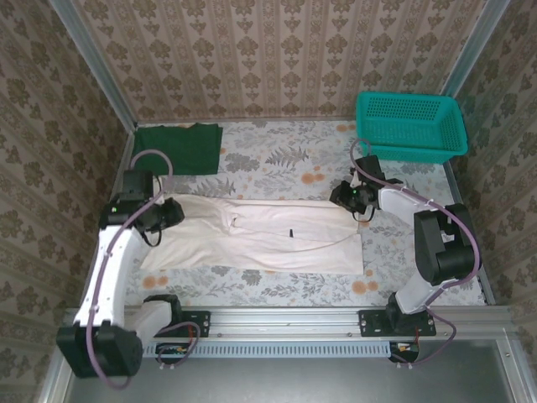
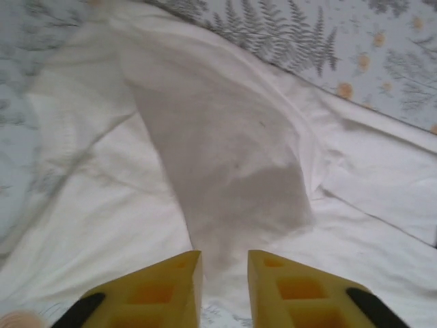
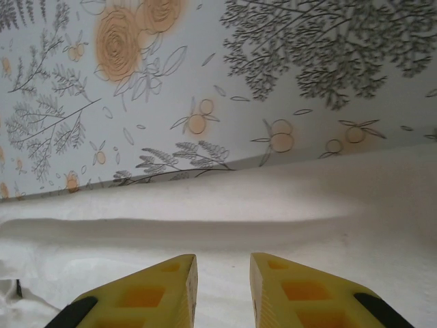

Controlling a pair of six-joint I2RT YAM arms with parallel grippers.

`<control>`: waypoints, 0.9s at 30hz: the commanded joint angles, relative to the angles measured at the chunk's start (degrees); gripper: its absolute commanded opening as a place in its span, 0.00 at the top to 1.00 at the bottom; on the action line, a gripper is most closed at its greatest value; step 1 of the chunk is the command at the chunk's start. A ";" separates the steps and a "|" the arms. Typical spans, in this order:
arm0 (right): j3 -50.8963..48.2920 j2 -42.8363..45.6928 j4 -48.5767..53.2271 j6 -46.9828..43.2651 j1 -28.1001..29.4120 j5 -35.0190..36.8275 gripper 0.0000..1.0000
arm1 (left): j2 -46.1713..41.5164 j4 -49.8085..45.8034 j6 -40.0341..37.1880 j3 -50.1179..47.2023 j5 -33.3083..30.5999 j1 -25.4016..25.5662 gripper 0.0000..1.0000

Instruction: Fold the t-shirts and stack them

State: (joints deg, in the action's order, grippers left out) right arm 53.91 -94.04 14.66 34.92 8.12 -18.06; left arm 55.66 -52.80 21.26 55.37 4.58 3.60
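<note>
Off-white t-shirt (image 1: 277,239) lies part-folded, my left claw (image 2: 224,256) at nine o'clock, right claw (image 3: 223,258) at three, both slightly parted; next I must pinch its edges.

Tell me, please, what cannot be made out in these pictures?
- Top view: the dark tag mark, too small to read.
- Top view: how the green t-shirt is folded; its top layer covers the rest.
</note>
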 commanded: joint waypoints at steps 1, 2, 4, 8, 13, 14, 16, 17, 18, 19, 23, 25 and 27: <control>0.76 -0.87 3.28 0.56 -1.07 -0.40 0.71 | -6.20 -4.42 6.30 -0.64 -22.53 0.85 0.64; 1.39 -1.21 4.17 0.27 -1.25 -0.31 0.72 | -7.55 -5.27 9.00 -0.32 -26.74 -0.38 0.62; 2.19 -1.65 5.67 0.11 -1.65 -0.19 0.72 | -8.31 -4.91 11.09 -0.52 -29.05 -3.95 0.59; 2.24 -1.02 7.02 0.25 -1.97 -0.11 0.71 | -1.36 3.41 8.08 -1.49 -18.77 -9.20 0.50; 1.80 -0.69 8.17 0.31 -1.97 -1.06 0.71 | 20.86 7.28 4.23 6.92 -1.86 -10.71 0.53; 2.06 -0.87 8.62 0.08 -1.97 -0.92 0.71 | 25.32 7.37 3.65 9.15 0.98 -10.49 0.56; 2.24 -1.40 8.39 -0.20 -1.97 -0.92 0.71 | 31.92 8.83 2.88 12.21 4.96 -9.16 0.60; 2.29 -1.97 8.24 -0.24 -1.94 -0.91 0.71 | 34.72 9.68 2.65 13.29 4.61 -7.87 0.59; 2.62 -2.73 8.22 -0.42 -1.88 -0.90 0.71 | 37.40 10.28 2.07 14.55 4.90 -6.63 0.59; 3.06 -3.47 8.71 -0.42 -1.88 -0.32 0.71 | 40.51 10.09 1.36 16.06 5.34 -5.56 0.59; 4.89 -6.12 10.73 0.49 -1.97 2.75 0.71 | 49.98 7.71 0.17 20.89 1.12 -0.94 0.60; 5.13 -6.96 11.20 1.38 -2.12 3.87 0.71 | 53.04 6.08 0.79 21.85 -3.93 -0.35 0.61; 4.86 -7.62 12.28 3.19 -2.57 5.07 0.71 | 54.98 4.50 2.50 21.75 -9.61 -0.78 0.61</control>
State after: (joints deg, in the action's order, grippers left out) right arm 57.65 -100.29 23.20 35.64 6.17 -16.08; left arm 109.01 -43.70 23.51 76.16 2.59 3.79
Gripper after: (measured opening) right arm 0.288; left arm 0.392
